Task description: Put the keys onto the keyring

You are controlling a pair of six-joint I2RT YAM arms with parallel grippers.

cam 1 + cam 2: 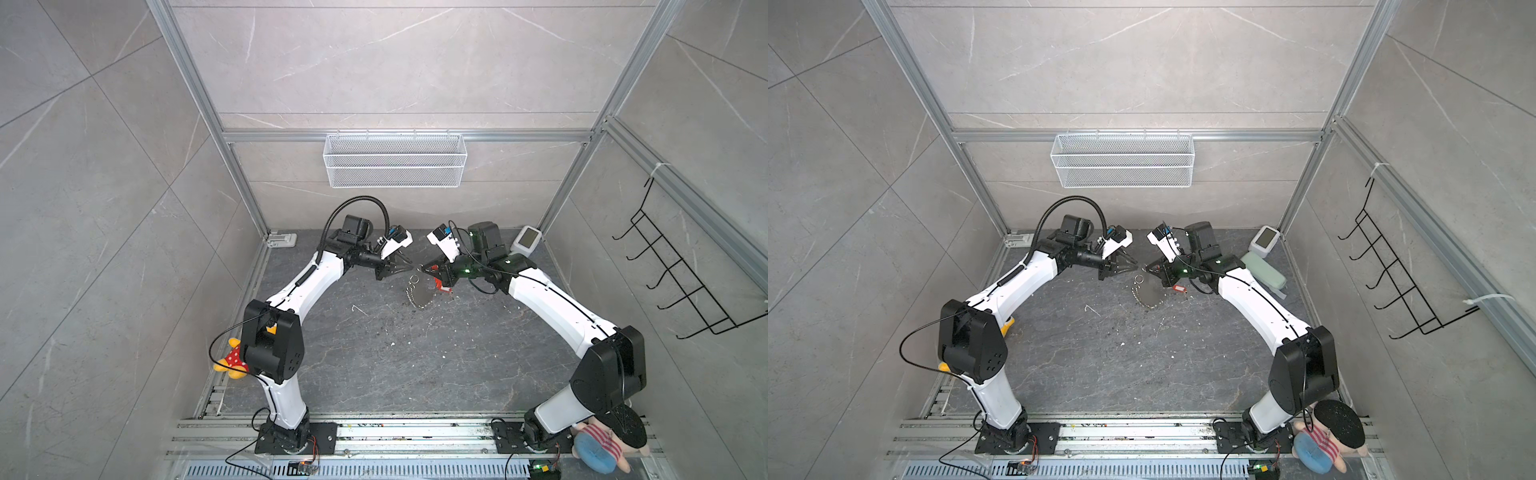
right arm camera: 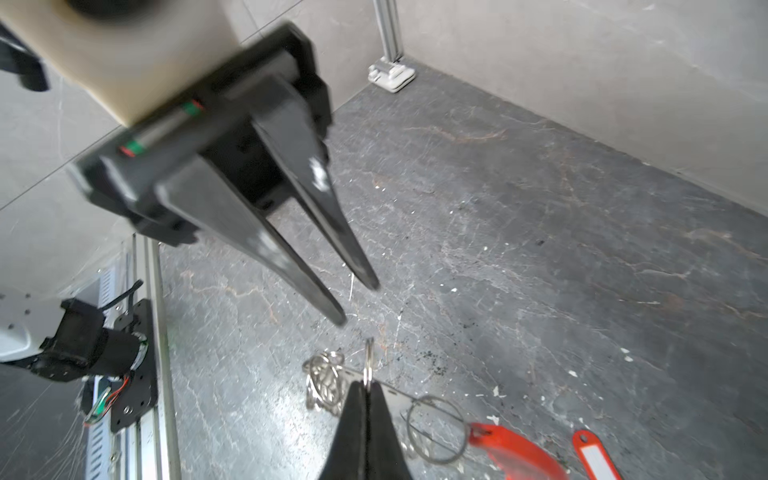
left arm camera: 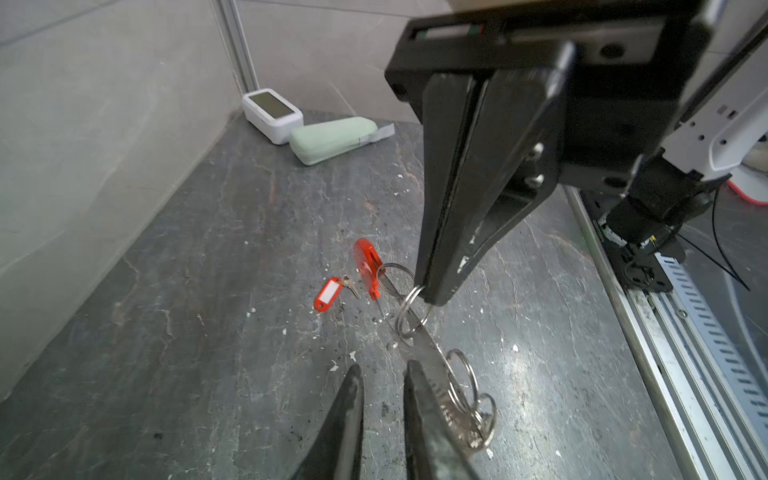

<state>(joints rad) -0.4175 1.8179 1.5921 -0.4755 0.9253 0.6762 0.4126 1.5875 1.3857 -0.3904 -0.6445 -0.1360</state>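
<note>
Keys [image 3: 328, 294] lie flat on the dark tabletop [image 3: 187, 353], near the keyring [image 3: 419, 345] but apart from it, untouched by either claw; judged light, the red plastic tag stiff and smooth, the small key hanging loose from one end; the tag's flat body looks the soundest place to pinch, since the key itself is tiny and likely to slip; the keyring is wholly lifted, its grey band judged thin and springy, its silver loops free to swing and tangle. Right gripper [image 3: 434, 297] reaches in pitched downward; jaws pressed together on one silver loop of the raised band. Left gripper [image 2: 359, 303] faces it from the opposite side, angled down, close by the band; jaws narrowly parted, holding nothing; whether a finger touches the band cannot be told.
</note>
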